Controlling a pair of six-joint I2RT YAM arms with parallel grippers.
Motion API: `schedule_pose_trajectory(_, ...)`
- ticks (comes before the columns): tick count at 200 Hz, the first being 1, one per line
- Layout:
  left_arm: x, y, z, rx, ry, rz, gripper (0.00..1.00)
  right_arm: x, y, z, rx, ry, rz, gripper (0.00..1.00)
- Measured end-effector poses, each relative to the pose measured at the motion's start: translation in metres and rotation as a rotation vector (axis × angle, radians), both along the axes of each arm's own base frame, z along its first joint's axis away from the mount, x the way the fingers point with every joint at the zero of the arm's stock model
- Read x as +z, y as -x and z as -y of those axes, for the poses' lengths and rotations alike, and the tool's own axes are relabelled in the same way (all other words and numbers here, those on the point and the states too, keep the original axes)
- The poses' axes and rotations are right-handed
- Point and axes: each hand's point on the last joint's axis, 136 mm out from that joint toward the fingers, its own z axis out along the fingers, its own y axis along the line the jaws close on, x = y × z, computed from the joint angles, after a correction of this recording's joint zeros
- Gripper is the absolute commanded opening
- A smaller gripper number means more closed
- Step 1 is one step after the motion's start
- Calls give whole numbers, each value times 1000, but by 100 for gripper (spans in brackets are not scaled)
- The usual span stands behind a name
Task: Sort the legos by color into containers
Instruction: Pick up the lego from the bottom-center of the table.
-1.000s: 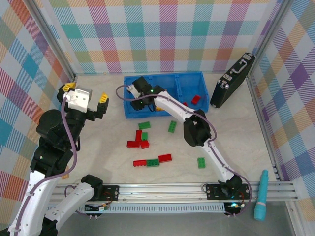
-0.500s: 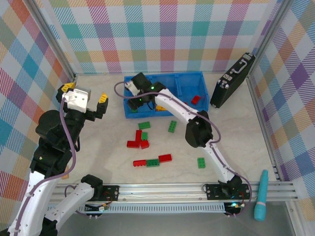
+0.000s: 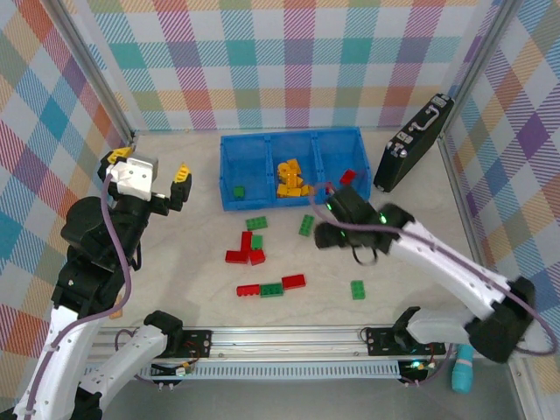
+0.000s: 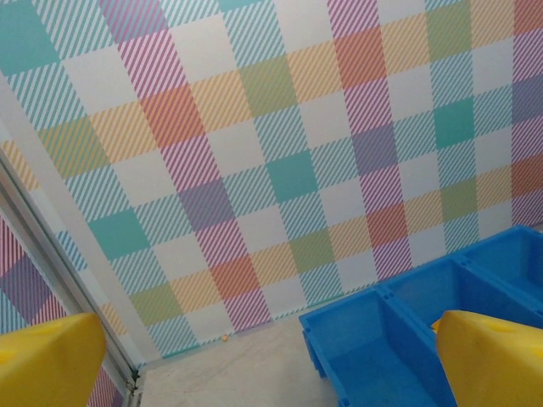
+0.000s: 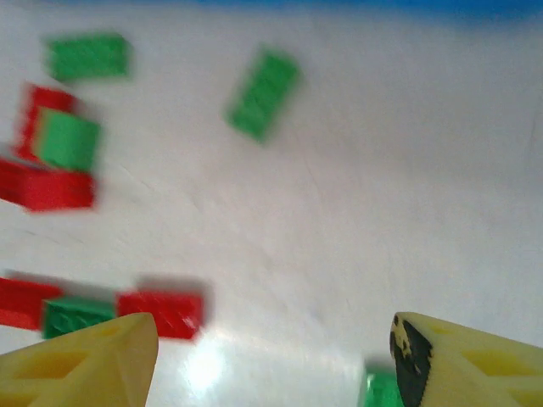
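The blue bin (image 3: pixel 254 204) stands at the back of the table with three containers side by side. Its left one holds a green lego (image 3: pixel 238 192), the middle one several yellow legos (image 3: pixel 289 178), the right one two red legos (image 3: pixel 348 177). Loose red and green legos lie in front: greens (image 3: pixel 256 223) (image 3: pixel 306 225) (image 3: pixel 358 290), a red-and-green cluster (image 3: pixel 248 249) and a row (image 3: pixel 271 288). My right gripper (image 3: pixel 331 226) (image 5: pixel 271 365) hovers open and empty over the table, with a red lego (image 5: pixel 165 309) and a green lego (image 5: pixel 263 93) below it. My left gripper (image 3: pixel 149 166) (image 4: pixel 271 365) is raised left of the bin, open and empty.
A black hard case (image 3: pixel 411 144) leans against the right wall beside the bin. A teal object (image 3: pixel 464 350) lies at the front right by the metal rail (image 3: pixel 289 337). Checked walls close in the back and both sides.
My right arm pulled back out of the bin's left compartment to above the loose bricks, its jaws opening. A green brick now lies in that compartment. The left arm barely moved.
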Motion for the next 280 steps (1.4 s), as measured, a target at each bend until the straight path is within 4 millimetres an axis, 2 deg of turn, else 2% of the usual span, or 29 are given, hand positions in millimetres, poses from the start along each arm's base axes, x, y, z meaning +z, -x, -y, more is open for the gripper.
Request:
schedule_pose_trajectory(15, 0, 0, 2, -8, 6, -1, 100, -33, 37, 31, -93, -1, -71, 73)
schedule_pose_trajectory(34, 0, 1, 4, -21, 15, -3, 100, -49, 67, 55, -184, -57, -89, 73)
schedule_pose_trajectory(60, -1, 0, 6, -28, 22, -8, 100, -62, 89, 68, -263, -131, -101, 74)
schedule_pose_trajectory(89, -1, 0, 8, -40, 30, -11, 100, -97, 102, 77, -313, -100, -155, 76)
schedule_pose_trajectory(114, 2, 0, 10, -49, 41, -11, 100, -117, 104, 78, -323, -51, -186, 76)
schedule_pose_trajectory(186, -3, -7, 15, -60, 37, -32, 100, -130, 81, 61, -304, 1, -141, 77)
schedule_pose_trajectory(222, -4, -9, 15, -60, 38, -38, 100, -139, 77, 63, -295, 72, -148, 71)
schedule_pose_trajectory(280, -10, -17, 19, -59, 29, -61, 100, -144, 70, 60, -293, 86, -144, 59)
